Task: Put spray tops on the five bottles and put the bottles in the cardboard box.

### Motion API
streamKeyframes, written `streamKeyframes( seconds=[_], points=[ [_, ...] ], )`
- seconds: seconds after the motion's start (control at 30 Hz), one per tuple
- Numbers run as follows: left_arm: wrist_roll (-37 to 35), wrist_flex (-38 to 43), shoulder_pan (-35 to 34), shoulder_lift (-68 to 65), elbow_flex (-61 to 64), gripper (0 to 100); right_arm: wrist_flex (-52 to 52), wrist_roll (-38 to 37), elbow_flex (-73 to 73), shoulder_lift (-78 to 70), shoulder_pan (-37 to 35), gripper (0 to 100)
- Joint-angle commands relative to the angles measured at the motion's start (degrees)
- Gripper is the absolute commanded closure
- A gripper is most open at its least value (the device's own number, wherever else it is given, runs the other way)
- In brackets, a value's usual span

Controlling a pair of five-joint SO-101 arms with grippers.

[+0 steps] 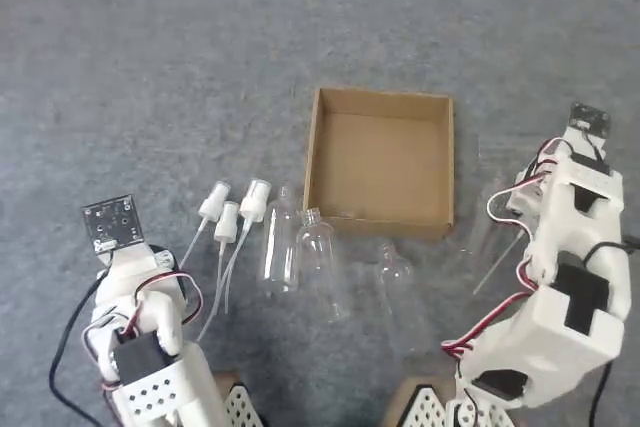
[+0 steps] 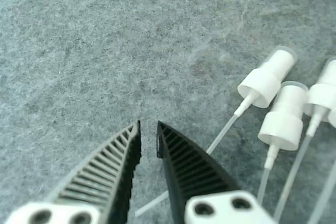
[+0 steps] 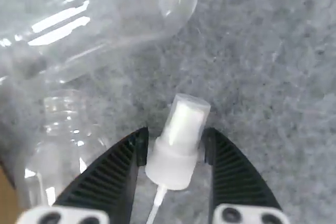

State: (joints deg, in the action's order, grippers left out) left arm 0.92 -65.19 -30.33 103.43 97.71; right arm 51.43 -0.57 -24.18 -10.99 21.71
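The open cardboard box [image 1: 380,159] sits mid-table. Left of it lie four white spray tops [image 1: 232,212] with long tubes, beside two clear bottles [image 1: 281,243] [image 1: 320,259]; a third bottle [image 1: 396,282] lies in front of the box. In the left wrist view my left gripper [image 2: 149,125] hovers over bare carpet, its fingers nearly together and holding nothing, with the spray tops [image 2: 283,121] off to one side. My right gripper [image 3: 173,132], to the right of the box [image 1: 505,209], has a finger against each side of a white spray top [image 3: 178,129], next to two more clear bottles [image 3: 79,14] [image 3: 58,114].
Grey carpet covers the table. The left arm [image 1: 140,317] stands at the front left and the right arm [image 1: 570,277] at the front right. One spray top's thin tube runs under a left fingertip [image 2: 178,150].
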Motion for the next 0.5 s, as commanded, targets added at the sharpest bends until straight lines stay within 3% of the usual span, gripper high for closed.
streamKeyframes(
  seconds=[0.0, 0.27, 0.47],
  points=[
    [0.53, -0.35, 0.26, 0.97, -1.19, 96, -0.92, -1.14, 0.18, 0.22, 2.33, 90.4],
    [0.53, -0.35, 0.26, 0.97, -1.19, 96, 1.27, -6.51, 0.70, 3.21, 4.44, 98.5],
    [0.53, -0.35, 0.26, 0.97, -1.19, 96, 17.80, -5.54, 11.08, 16.22, 0.40, 98.5]
  ],
)
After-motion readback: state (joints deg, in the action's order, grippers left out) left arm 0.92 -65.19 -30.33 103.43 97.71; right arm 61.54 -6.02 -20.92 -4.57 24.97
